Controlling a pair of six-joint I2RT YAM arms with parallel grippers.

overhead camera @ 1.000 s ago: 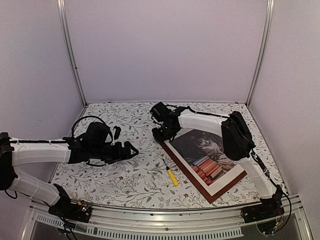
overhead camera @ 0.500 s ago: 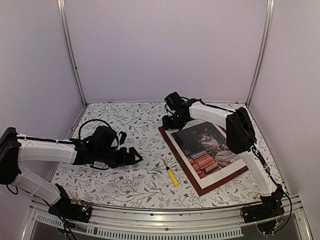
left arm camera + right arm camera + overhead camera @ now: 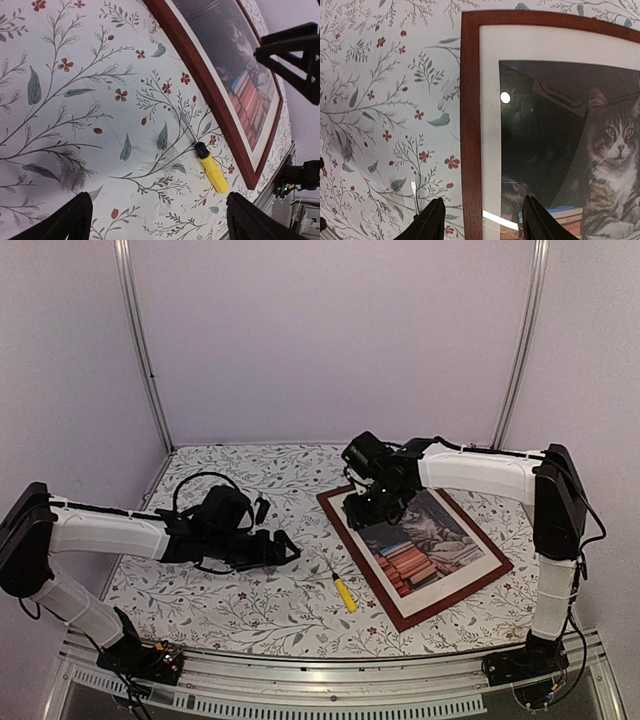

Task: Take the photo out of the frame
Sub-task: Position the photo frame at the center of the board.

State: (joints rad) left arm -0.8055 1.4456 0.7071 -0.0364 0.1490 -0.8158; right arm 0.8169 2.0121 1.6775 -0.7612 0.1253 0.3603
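The frame (image 3: 455, 596), dark reddish-brown wood, lies flat on the right half of the flowered table (image 3: 230, 600). Inside it sits the photo (image 3: 425, 545), a tabby cat above red-orange books with a white border. My right gripper (image 3: 372, 508) hovers over the frame's left rail near the far corner. In the right wrist view its jaws (image 3: 482, 222) stand open on either side of the rail (image 3: 470, 100), next to the cat photo (image 3: 615, 145). My left gripper (image 3: 285, 548) is open over bare table (image 3: 162, 225), left of the frame (image 3: 210, 85).
A yellow-handled screwdriver (image 3: 343, 592) lies on the table just left of the frame's near corner, between the two grippers (image 3: 212, 170). White walls and metal posts close in the table at the back and sides.
The right gripper swung the frame round to the right, then opened its jaws. The left arm reached further right toward the screwdriver, jaws still open.
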